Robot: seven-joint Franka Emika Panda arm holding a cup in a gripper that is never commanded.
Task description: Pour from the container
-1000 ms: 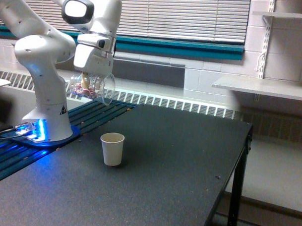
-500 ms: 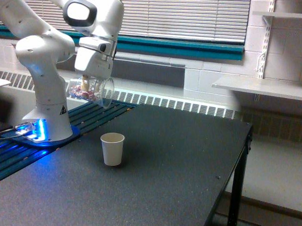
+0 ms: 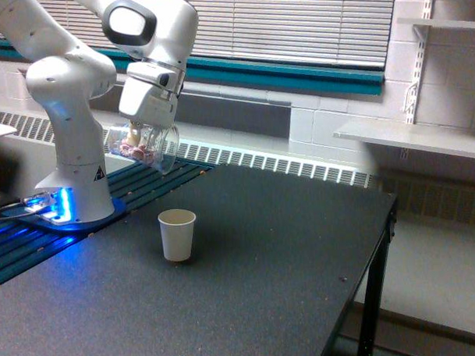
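Observation:
The container (image 3: 143,147) is a clear plastic cup with pinkish-white pieces showing through its wall. It hangs tipped on its side, mouth toward the exterior view's right and slightly down, above and to the left of the white paper cup (image 3: 177,235). My gripper (image 3: 136,136) is shut on the container from the side. The paper cup stands upright on the dark table (image 3: 249,279), its inside not visible. No pieces are seen falling.
The white arm base (image 3: 74,191) with blue lights stands at the exterior view's left on a slatted section. The table's right edge and leg (image 3: 377,275) drop off to the floor. A wall shelf (image 3: 415,136) lies at the far right.
The gripper has turned a little further, tipping the container's mouth lower. The pieces have slid slightly toward the mouth. The paper cup has not moved.

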